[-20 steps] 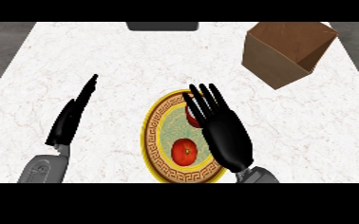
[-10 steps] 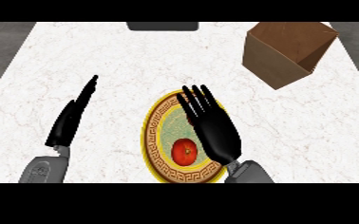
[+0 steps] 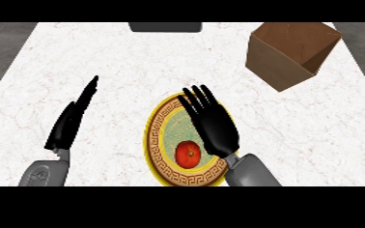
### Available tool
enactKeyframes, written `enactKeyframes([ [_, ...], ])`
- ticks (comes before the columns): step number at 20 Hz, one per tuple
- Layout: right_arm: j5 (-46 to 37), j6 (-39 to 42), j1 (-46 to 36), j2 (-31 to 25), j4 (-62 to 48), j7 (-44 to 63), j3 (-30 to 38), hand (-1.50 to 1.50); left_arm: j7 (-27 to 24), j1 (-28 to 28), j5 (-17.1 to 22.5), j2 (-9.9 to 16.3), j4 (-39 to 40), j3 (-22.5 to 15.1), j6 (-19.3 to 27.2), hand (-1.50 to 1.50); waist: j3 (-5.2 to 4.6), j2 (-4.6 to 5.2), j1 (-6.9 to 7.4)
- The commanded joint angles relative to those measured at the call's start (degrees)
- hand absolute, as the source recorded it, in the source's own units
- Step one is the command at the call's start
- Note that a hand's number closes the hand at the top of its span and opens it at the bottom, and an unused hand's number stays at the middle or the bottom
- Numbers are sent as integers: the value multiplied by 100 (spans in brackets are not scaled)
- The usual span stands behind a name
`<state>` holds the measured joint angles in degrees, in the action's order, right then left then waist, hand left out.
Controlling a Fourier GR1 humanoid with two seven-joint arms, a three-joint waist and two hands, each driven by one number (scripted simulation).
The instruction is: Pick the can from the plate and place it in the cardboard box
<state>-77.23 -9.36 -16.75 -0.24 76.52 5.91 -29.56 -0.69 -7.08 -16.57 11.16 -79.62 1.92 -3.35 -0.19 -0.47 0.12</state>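
Right hand [image 3: 214, 125] has slid left over the plate [image 3: 158, 140], exposing the can [image 3: 188, 154].

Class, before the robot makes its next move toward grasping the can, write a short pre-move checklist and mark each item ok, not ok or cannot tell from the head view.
1. Can on the plate, visible: ok.
2. Right hand open for a grasp: ok, fingers straight and spread over the plate.
3. Right hand around the can: not ok, the can lies beside the palm, ungrasped.
4. Hand height above the plate: cannot tell from this steep view.
5. Cardboard box open to receive the can: ok, opening shows, though the box looks tilted.
6. Left hand out of the way: ok, open at the left, off the plate.
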Motion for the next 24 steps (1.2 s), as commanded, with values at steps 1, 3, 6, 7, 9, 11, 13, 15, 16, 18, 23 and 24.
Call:
enactKeyframes([
  [1, -42, -489, -454, 23, -838, 158, -161, 150, 107, -277, -32, -96, 223, 22, -1, 0, 19, 53, 16],
  [3, -439, -915, -190, -267, -418, -350, 73, 150, -11, -264, 137, 190, 238, 233, -226, 0, 19, 51, -3],
  [6, -776, -1222, -677, 20, -887, -84, 24, 150, 37, 108, 58, 44, -122, 37, -207, 0, 20, 50, 45],
  [7, -855, -1210, -539, 21, -696, 225, -343, 150, -301, -26, -21, 0, 216, 105, -38, 0, 18, 50, 18],
  [9, -847, -1651, -597, 22, -783, -31, -16, 150, -171, 51, 105, 112, 134, 202, -221, 0, 19, 50, 21],
  [11, -814, -2009, -575, 22, -1057, -239, 216, 150, 160, 5, 115, 71, -158, 161, -271, 0, 21, 48, 21],
  [13, -956, -1846, -585, 23, -771, -70, 142, 150, -157, -179, 32, 56, 227, 213, -181, 0, 19, 48, 2],
  [15, -1214, -1737, -132, 13, -116, -83, 72, 150, -177, -109, 102, 129, 202, 329, -230, 0, 18, 42, -13],
  [16, -1244, -2182, -19, -7, -67, -5, 54, 150, -184, 111, -180, -66, 70, 58, 27, 0, 19, 39, -14],
  [18, -820, -1477, -1113, 22, -829, 1056, 346, 150, 48, -269, 15, -49, 147, 107, -197, 0, 21, 72, 109],
  [23, -275, -66, -1287, 24, -1352, 2733, 1952, 150, -212, -231, -41, -32, 129, 69, -144, 0, 0, 265, 247],
  [24, -209, 190, -1551, 24, -1485, 3075, 2093, 150, -151, -245, -66, -72, 134, -3, -173, 0, 3, 243, 334],
])
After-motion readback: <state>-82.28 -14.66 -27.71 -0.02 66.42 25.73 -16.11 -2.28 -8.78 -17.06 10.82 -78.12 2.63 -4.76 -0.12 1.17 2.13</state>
